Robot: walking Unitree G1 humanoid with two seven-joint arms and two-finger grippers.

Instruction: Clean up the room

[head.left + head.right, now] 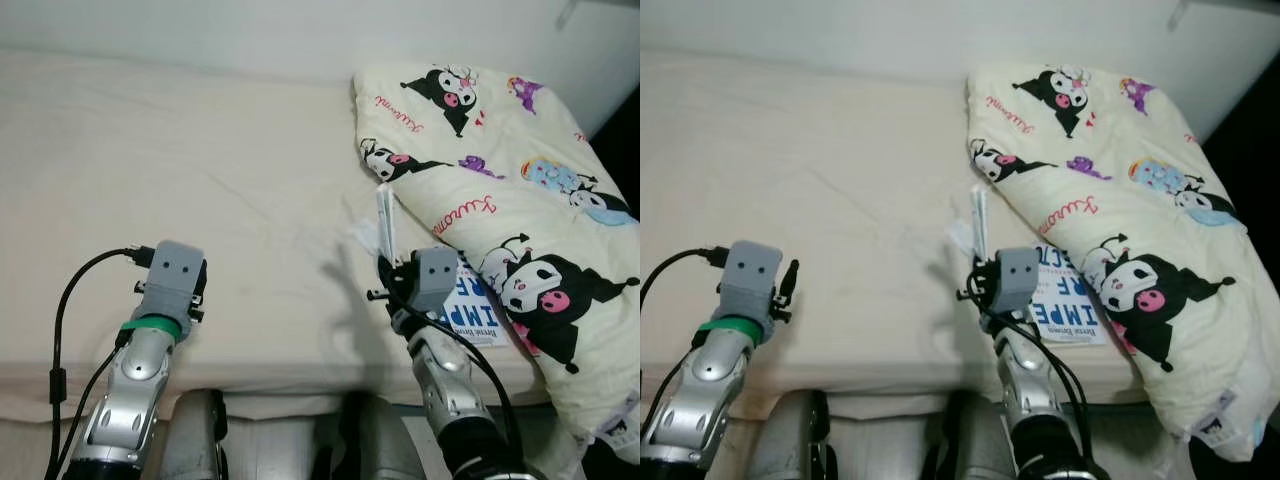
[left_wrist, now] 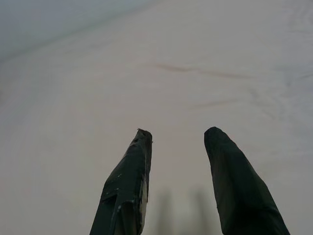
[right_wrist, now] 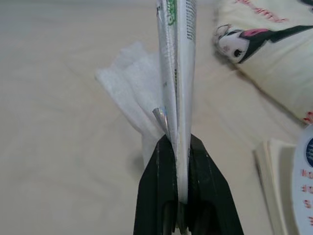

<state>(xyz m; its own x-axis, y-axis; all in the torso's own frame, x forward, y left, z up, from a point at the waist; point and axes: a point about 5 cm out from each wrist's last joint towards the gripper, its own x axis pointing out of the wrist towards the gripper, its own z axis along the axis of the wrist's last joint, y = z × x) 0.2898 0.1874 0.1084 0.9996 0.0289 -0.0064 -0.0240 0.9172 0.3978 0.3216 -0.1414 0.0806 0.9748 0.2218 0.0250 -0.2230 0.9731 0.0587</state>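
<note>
The right gripper (image 3: 178, 147) has its fingers clamped on a flat white wrapper (image 3: 177, 73), held upright over the bed (image 1: 200, 200) beside a blue-and-white book (image 1: 472, 305) and the cartoon-print blanket (image 1: 500, 180). Its wrist view adds a crumpled white tissue (image 3: 128, 83) lying on the sheet just behind the wrapper. The left gripper (image 2: 178, 147) hovers over bare sheet, fingers spread apart and holding nothing.

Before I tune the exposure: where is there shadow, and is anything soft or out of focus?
Left eye view: the right end effector and its wrapper throw a faint shadow on the sheet. Right wrist view: the pinched wrapper is sharp, the tissue behind soft. Left wrist view: evenly dim, open left end effector.
</note>
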